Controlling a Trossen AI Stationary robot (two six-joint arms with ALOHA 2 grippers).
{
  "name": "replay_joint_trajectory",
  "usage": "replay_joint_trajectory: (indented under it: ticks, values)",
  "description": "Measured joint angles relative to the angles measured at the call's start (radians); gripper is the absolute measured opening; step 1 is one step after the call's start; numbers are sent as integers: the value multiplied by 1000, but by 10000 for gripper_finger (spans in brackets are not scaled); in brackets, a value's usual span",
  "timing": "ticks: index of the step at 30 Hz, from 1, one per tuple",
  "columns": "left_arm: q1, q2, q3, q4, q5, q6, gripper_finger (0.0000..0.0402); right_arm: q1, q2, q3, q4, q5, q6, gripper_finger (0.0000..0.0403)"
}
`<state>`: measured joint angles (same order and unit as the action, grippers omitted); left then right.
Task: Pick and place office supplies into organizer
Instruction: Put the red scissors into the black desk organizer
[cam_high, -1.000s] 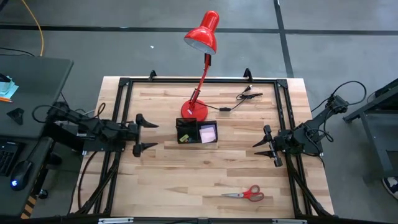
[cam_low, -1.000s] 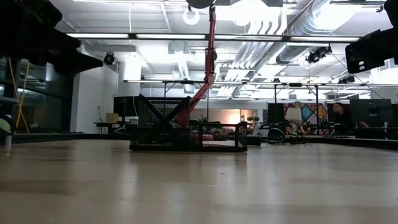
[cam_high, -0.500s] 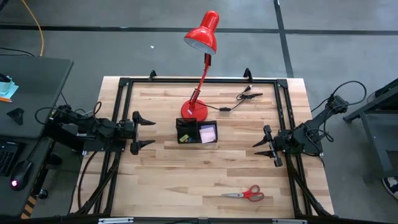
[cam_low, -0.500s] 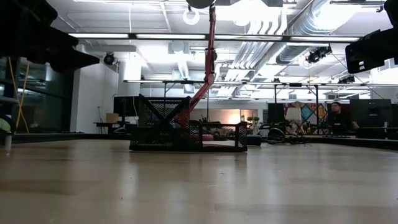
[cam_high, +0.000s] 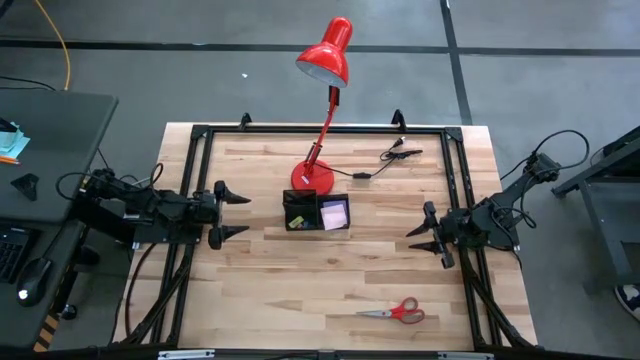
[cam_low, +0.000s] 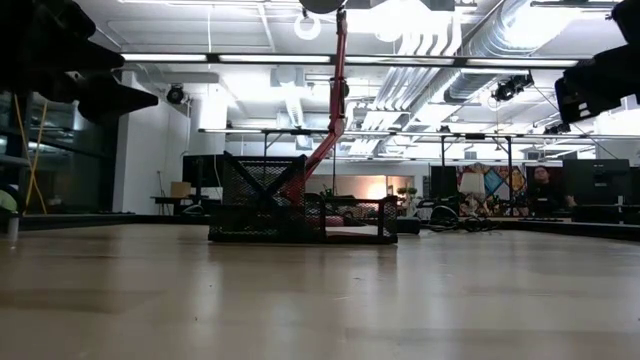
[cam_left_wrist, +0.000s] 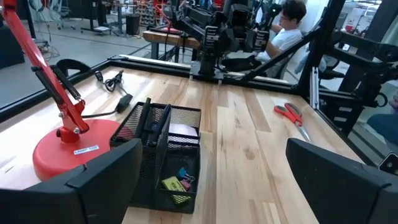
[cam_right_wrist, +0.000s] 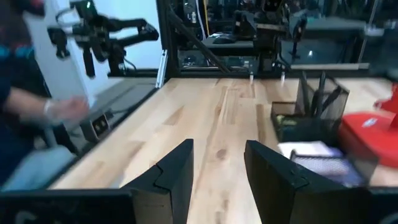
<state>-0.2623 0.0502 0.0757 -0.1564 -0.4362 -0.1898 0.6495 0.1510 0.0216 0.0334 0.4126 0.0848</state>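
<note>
The black mesh organizer (cam_high: 316, 212) stands mid-table in front of the red lamp's base. It holds black pens (cam_left_wrist: 155, 121), a pale pink-purple sticky pad (cam_high: 335, 213) and small yellow clips (cam_left_wrist: 176, 184). The red-handled scissors (cam_high: 395, 312) lie flat near the table's near edge, right of centre. My left gripper (cam_high: 238, 214) hovers open to the left of the organizer, pointing at it. My right gripper (cam_high: 420, 237) hovers open to the organizer's right, its fingers (cam_right_wrist: 177, 168) facing the tray (cam_right_wrist: 311, 106). Both touch nothing.
The red desk lamp's base (cam_high: 312, 178) sits just behind the organizer, and its head leans over the far edge. A black cable with a switch and plug lies just right of it. A black frame (cam_high: 200, 135) borders the table. A person's blurred hand (cam_right_wrist: 59, 112) shows beyond the table.
My left gripper has drawn back a little toward the table's left edge and stays open. The organizer, scissors and right arm have kept still.
</note>
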Motion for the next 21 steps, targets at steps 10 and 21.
replay_joint_trajectory:
  ticks: [10, 21]
  values:
    - [0, 0, 0, 0, 1, 2, 381, -1, -1, -2, 53, 23, 206, 134]
    - [0, 0, 0, 0, 1, 2, 381, 80, 183, -1, 62, -15, 544, 134]
